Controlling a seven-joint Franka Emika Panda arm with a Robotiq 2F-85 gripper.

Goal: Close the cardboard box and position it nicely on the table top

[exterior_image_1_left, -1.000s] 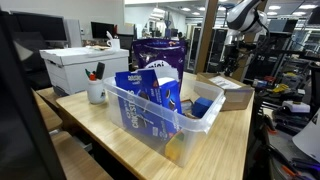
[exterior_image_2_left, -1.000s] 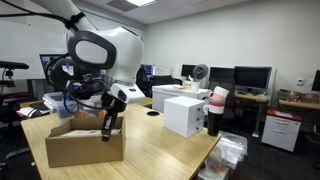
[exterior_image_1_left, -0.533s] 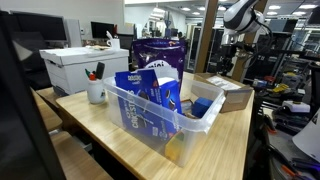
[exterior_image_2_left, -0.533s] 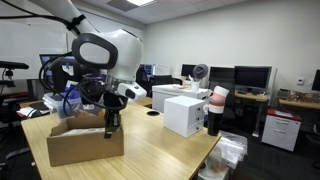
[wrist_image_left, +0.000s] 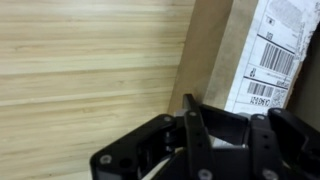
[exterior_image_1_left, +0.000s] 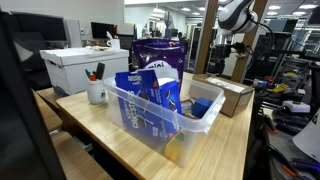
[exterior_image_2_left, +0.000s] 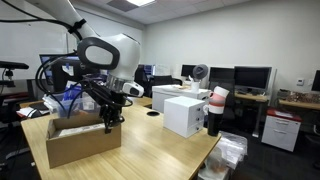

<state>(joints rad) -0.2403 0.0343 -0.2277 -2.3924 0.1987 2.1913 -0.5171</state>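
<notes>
The brown cardboard box [exterior_image_1_left: 228, 95] lies at the far end of the pale wooden table top [exterior_image_1_left: 232, 140]. It also shows in an exterior view [exterior_image_2_left: 80, 146] near the table's end, with its top flaps folded down nearly flat. My gripper [exterior_image_2_left: 110, 124] points down onto the box's top near its edge, fingers together and holding nothing. From the far side it hangs above the box [exterior_image_1_left: 222, 48]. In the wrist view my gripper [wrist_image_left: 225, 118] is over a brown flap [wrist_image_left: 212, 50] with a white shipping label, and bare table top [wrist_image_left: 90, 60] lies beside it.
A clear plastic bin [exterior_image_1_left: 160, 112] of snack packs stands mid-table. A white lidded file box [exterior_image_1_left: 78, 66], a white mug of pens [exterior_image_1_left: 96, 93] and a purple bag [exterior_image_1_left: 160, 50] stand behind it. The file box [exterior_image_2_left: 185, 113] sits nearer than the cardboard box.
The arm has swung sideways over the box. The box has turned, and its flaps look different from before.
</notes>
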